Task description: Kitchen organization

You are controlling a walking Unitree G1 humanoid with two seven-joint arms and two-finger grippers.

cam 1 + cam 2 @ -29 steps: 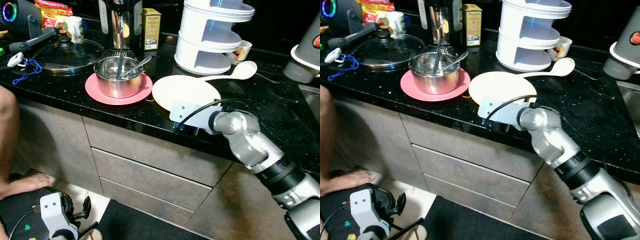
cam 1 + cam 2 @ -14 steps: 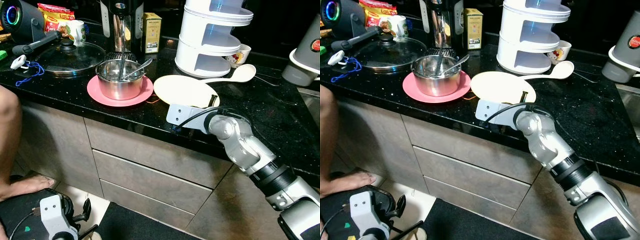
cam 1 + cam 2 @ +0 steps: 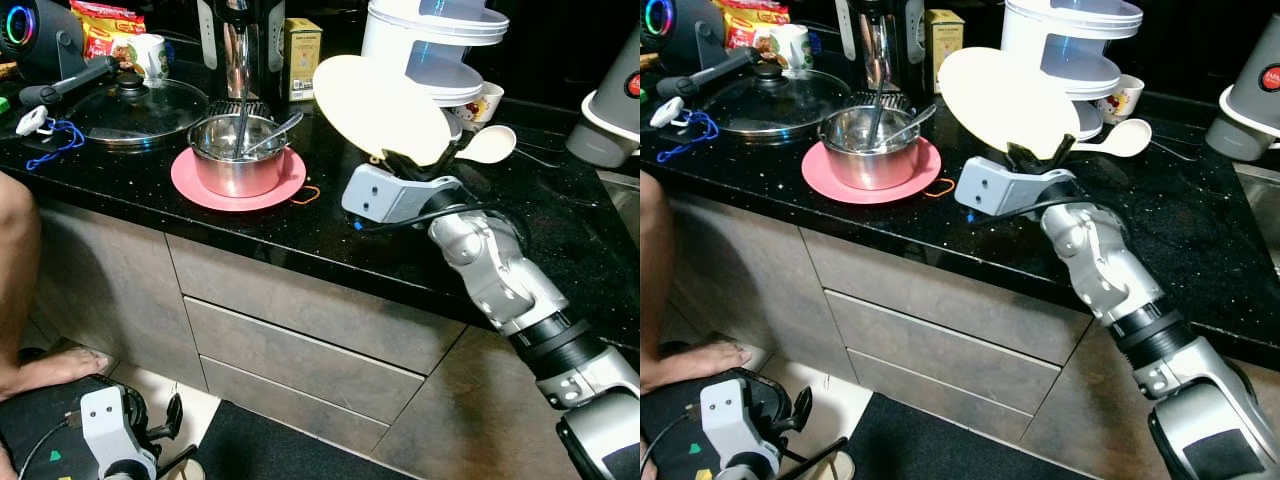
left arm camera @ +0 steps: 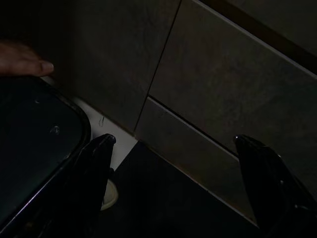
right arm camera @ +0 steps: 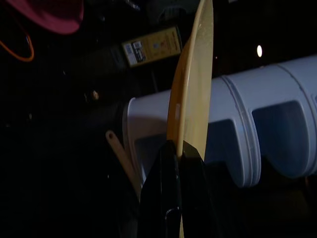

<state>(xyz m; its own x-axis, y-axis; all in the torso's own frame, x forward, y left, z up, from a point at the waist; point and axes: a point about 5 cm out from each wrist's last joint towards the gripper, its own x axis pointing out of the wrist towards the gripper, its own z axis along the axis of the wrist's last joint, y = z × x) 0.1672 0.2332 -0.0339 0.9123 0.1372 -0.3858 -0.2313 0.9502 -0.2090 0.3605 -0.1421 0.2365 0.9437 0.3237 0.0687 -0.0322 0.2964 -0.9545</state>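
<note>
My right gripper (image 3: 400, 160) is shut on the rim of a cream plate (image 3: 380, 108), which it holds tilted up on edge above the black counter (image 3: 150, 170), in front of the white tiered rack (image 3: 430, 50). The right wrist view looks along the shut fingers (image 5: 181, 188) at the plate (image 5: 193, 89) edge-on, with the rack (image 5: 257, 134) behind. A steel pot (image 3: 238, 155) with utensils stands on a pink plate (image 3: 200, 182) to the left. A cream spoon (image 3: 487, 143) lies beside the rack. My left gripper (image 4: 173, 148) hangs open low by the cabinet drawers.
A glass lid (image 3: 135, 108), a blue cord (image 3: 55, 140), a mug (image 3: 150, 52), a yellow box (image 3: 302, 55) and a coffee machine crowd the back left of the counter. A grey appliance (image 3: 610, 110) stands at right. A person's leg (image 3: 18, 270) and foot (image 3: 50, 370) are at left.
The right gripper has lifted the cream plate off the counter and tipped it up on edge toward the white rack. The left arm has not moved.
</note>
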